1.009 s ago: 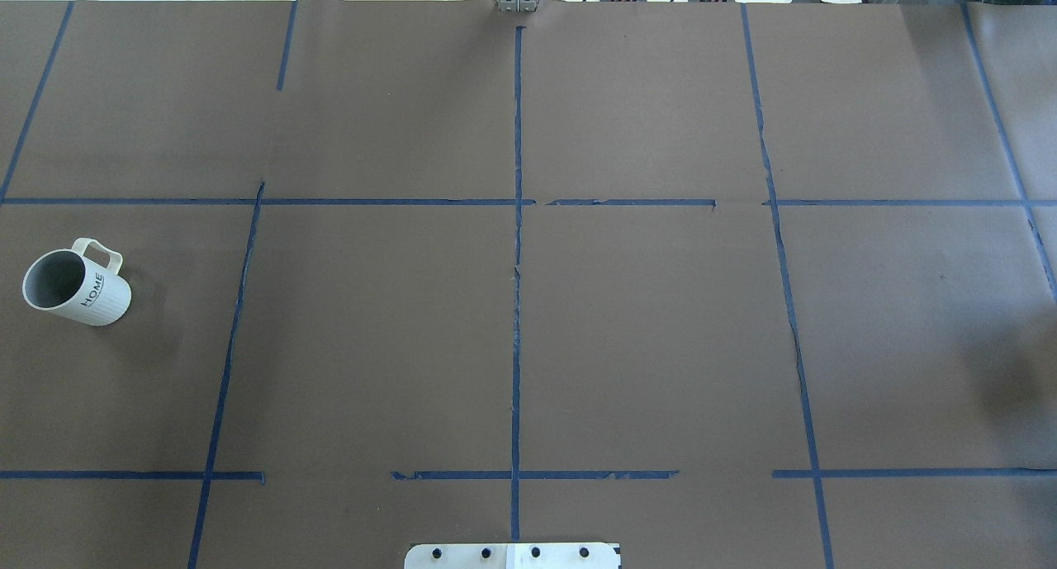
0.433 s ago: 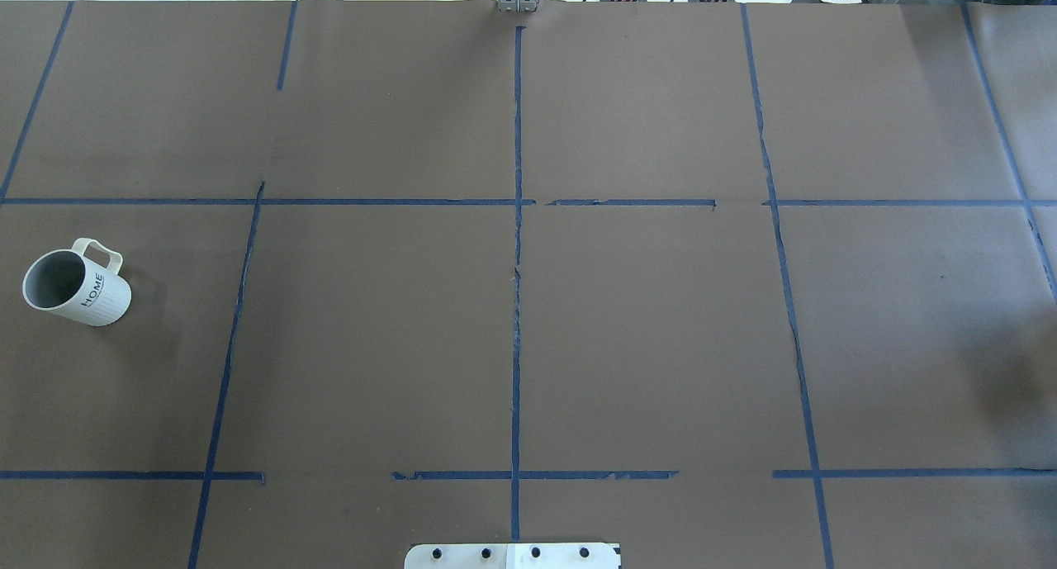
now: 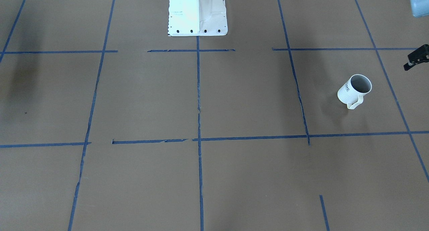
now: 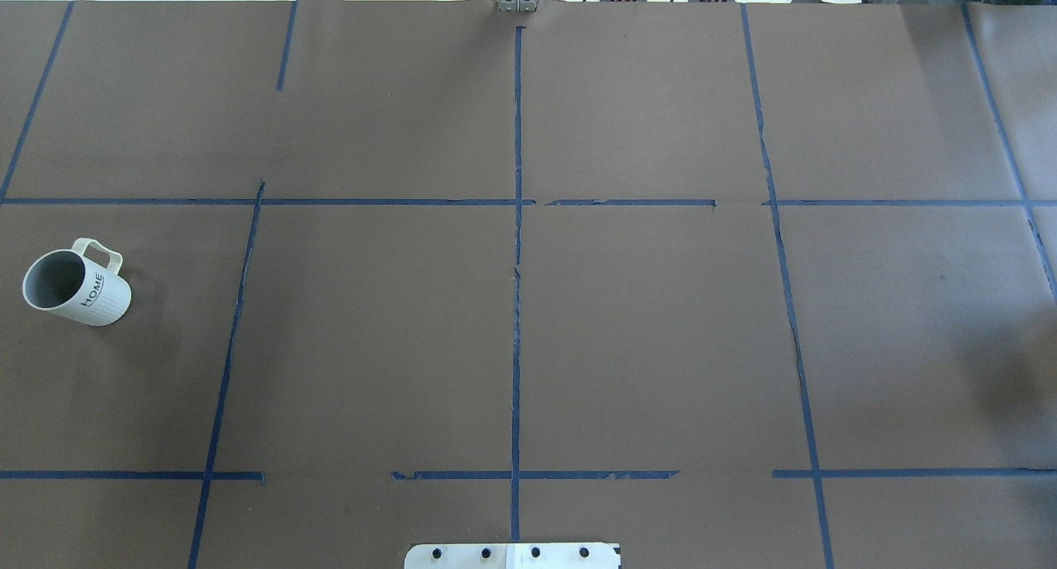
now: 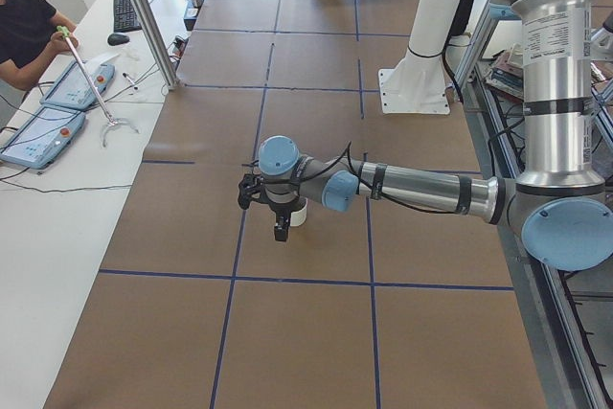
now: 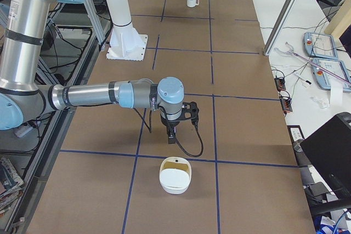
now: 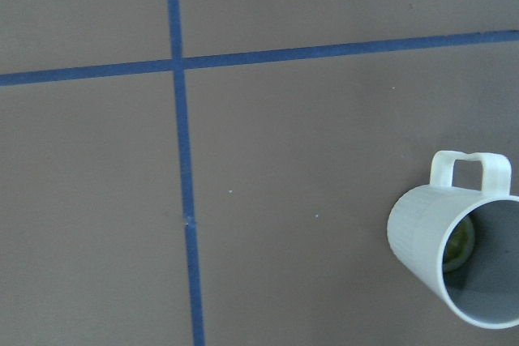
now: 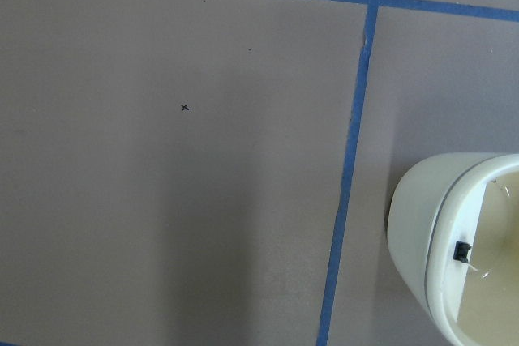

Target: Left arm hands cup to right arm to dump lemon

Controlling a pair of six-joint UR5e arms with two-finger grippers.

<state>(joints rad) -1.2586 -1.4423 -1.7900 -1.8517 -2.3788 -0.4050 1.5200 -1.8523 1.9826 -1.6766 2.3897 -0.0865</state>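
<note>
The off-white ribbed cup point(image 4: 76, 288) stands upright at the table's left side, handle toward the far edge; it also shows in the front view point(image 3: 354, 89). In the left wrist view the cup point(image 7: 454, 261) is at the lower right with the yellow-green lemon point(image 7: 459, 245) inside. The left gripper point(image 5: 280, 233) hangs above the table just beside the cup point(image 5: 299, 215); a black piece of it point(image 3: 416, 57) shows at the front view's right edge. I cannot tell whether it is open or shut. The right gripper point(image 6: 171, 137) hovers above the table; I cannot tell its state.
A cream bowl point(image 6: 175, 175) sits on the table just in front of the right gripper and shows in the right wrist view point(image 8: 454, 253). Blue tape lines grid the brown table. The robot's white base point(image 3: 197, 13) is at the middle of the near edge.
</note>
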